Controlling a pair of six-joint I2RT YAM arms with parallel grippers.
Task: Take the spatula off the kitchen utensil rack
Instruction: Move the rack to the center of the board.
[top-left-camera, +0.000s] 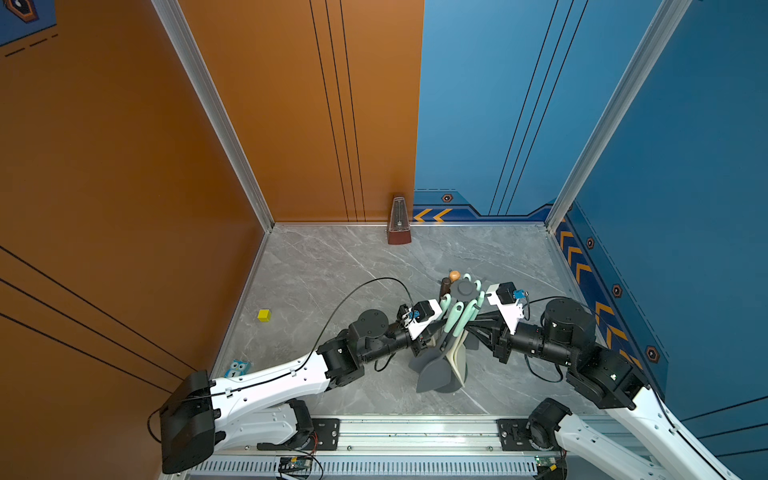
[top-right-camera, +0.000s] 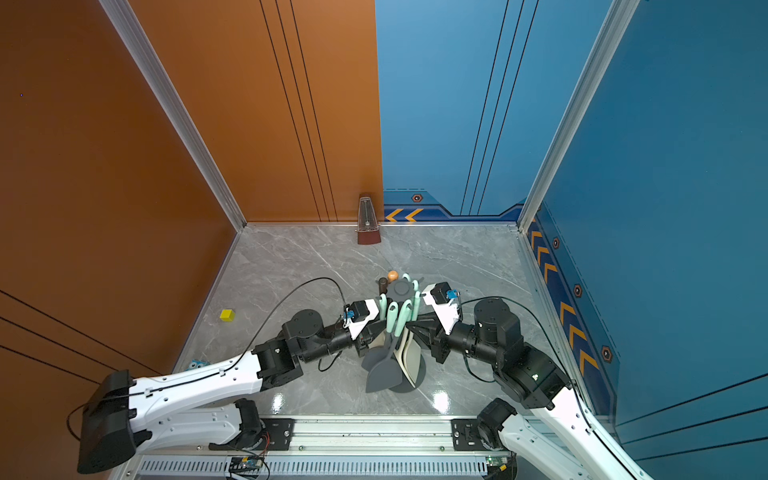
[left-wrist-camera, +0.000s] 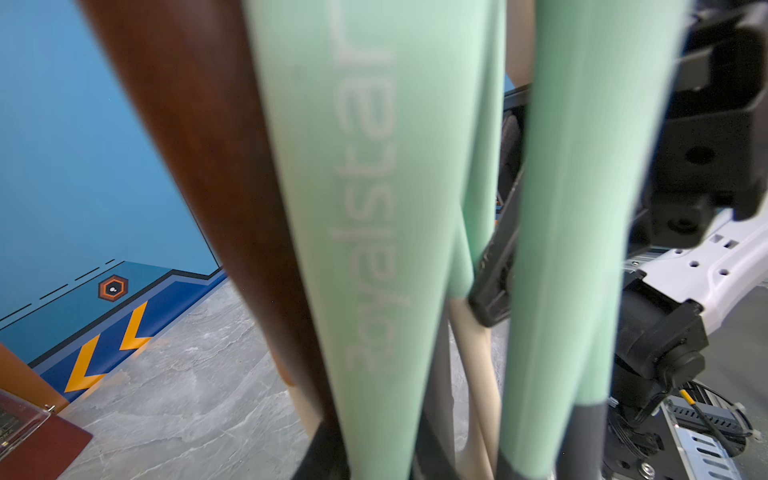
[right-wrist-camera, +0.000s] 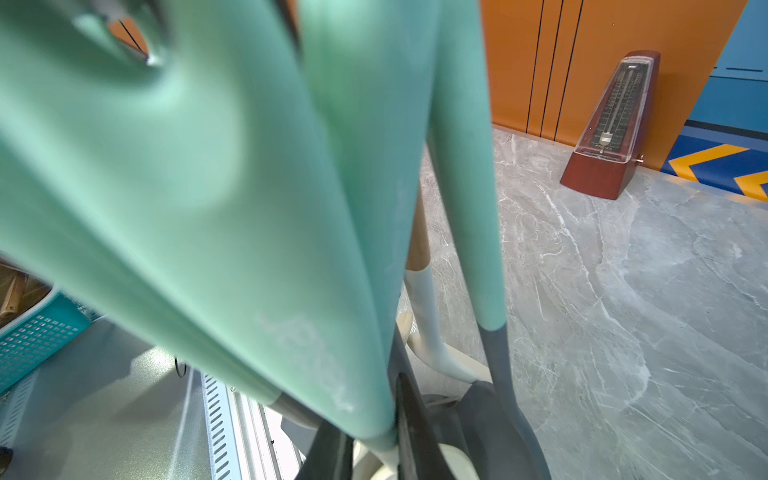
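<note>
Across grey marbled tabletop (top-left-camera: 332, 291), found left gripper (top-left-camera: 432, 334) buried among hanging mint-green handles (top-left-camera: 457, 316), at least four counted, opening hidden; counted one dark grey pole-and-hook utensil rack (top-left-camera: 464, 287) between arms; judged its flat grey silicone spatula (top-left-camera: 434, 376) light, floppy-headed, best pinched at handle; found right gripper (top-left-camera: 478, 322) equally unreadable

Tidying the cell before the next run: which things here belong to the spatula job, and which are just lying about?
Job: kitchen utensil rack; the mint-handled utensils hanging on it.
Lying about: yellow cube; metronome; blue owl toy.
</note>
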